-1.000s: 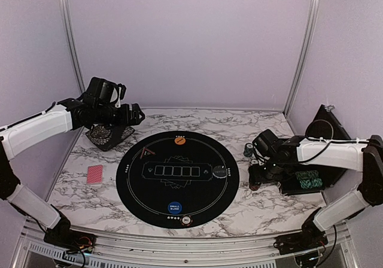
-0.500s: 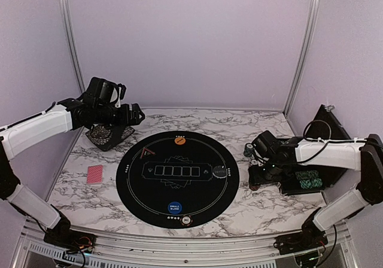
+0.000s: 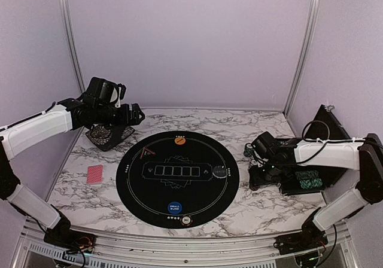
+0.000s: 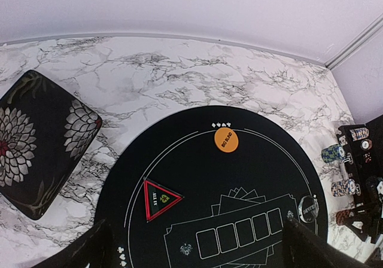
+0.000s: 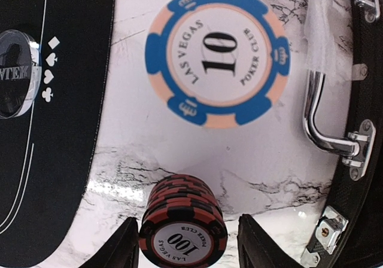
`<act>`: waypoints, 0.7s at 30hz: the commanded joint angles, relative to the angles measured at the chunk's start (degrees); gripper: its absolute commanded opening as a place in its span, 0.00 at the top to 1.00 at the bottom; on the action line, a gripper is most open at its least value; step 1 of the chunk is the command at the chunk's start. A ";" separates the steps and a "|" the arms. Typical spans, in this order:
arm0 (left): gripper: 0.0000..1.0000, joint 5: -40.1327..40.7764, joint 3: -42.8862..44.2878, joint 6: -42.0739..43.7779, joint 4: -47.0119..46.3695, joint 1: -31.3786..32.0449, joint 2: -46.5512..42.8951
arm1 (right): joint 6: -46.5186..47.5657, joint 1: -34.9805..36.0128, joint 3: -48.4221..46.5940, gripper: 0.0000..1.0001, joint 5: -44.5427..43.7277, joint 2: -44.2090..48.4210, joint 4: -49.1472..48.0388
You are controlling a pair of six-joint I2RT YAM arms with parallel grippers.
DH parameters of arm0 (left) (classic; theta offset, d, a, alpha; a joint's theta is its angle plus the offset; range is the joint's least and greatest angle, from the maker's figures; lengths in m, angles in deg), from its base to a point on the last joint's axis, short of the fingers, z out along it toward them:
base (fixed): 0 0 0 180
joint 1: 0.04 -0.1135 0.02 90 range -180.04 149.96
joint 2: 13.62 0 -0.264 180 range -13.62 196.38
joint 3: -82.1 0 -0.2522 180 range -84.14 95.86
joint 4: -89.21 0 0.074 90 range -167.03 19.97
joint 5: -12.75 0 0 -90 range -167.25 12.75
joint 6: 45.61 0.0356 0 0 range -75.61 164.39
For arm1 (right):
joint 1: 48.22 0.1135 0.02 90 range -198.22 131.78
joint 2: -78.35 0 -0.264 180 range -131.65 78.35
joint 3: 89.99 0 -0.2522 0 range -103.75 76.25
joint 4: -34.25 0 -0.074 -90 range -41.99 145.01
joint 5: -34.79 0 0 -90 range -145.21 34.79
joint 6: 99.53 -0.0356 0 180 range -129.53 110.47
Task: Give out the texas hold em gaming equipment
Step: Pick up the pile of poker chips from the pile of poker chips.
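Straddling the red chip stack [image 5: 182, 223] with right fingers [image 5: 122, 249] spread: centre, sink low, squeeze evenly. Left fingers [image 4: 87, 253] parted aloft.

We see a white, grey-veined marble bench [image 3: 257, 124] under a big round black mat [image 3: 149, 190] printed with thin white lines and card outlines. One round button [image 4: 226, 140] is orange with dark lettering, and another round button [image 3: 175, 207] is blue with white lettering. The small black triangular marker [image 4: 160, 198] has a red border and a greenish centre. The playing cards [image 3: 95, 174] are red-backed. A flat black pouch [image 4: 36, 142] bears pale grey-white flowers. The top poker chip [image 5: 216, 55] of one stack is peach with blue edge stripes, and the chips [image 5: 182, 223] in another are red striped with black.
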 commanded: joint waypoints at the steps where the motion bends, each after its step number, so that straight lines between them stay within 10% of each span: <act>1: 0.01 -0.03 1.27 0.16 -0.36 -0.37 0.45 | 0.03 -0.60 -0.03 0.47 -0.58 -0.87 -1.15; 21: 0.01 0.15 0.97 0.15 -0.37 -0.37 0.26 | 0.32 -0.60 -0.62 0.60 -0.30 -1.20 -1.06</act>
